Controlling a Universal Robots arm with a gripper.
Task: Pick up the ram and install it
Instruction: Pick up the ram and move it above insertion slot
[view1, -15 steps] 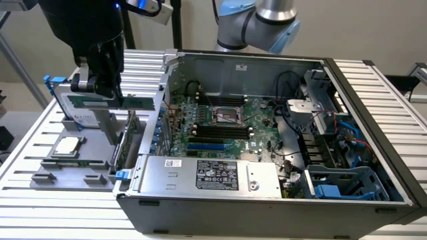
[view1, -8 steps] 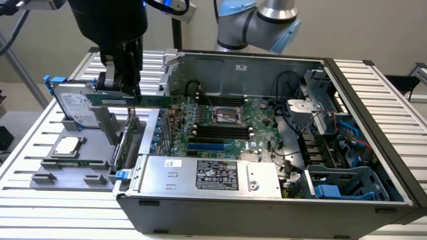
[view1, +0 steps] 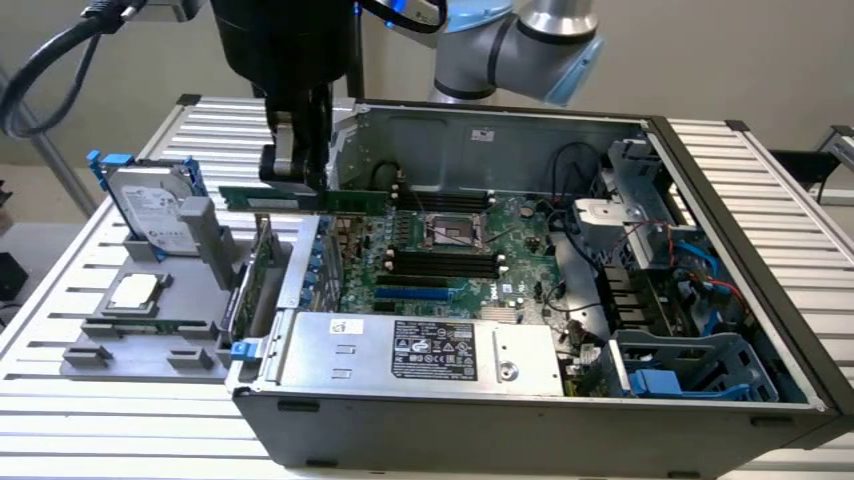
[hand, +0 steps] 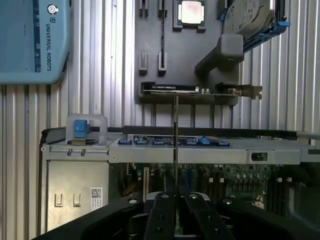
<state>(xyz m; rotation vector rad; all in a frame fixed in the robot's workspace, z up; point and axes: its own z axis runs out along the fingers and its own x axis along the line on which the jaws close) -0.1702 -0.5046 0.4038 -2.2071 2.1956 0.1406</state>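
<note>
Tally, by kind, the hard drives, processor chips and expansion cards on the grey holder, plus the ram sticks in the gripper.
hard drive: 1
processor chip: 1
expansion card: 1
ram, held by the gripper: 1
Total: 4

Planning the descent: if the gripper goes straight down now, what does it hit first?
Likely the case wall's rim: the ram held in the gripper spans it. Depth is unclear.
</note>
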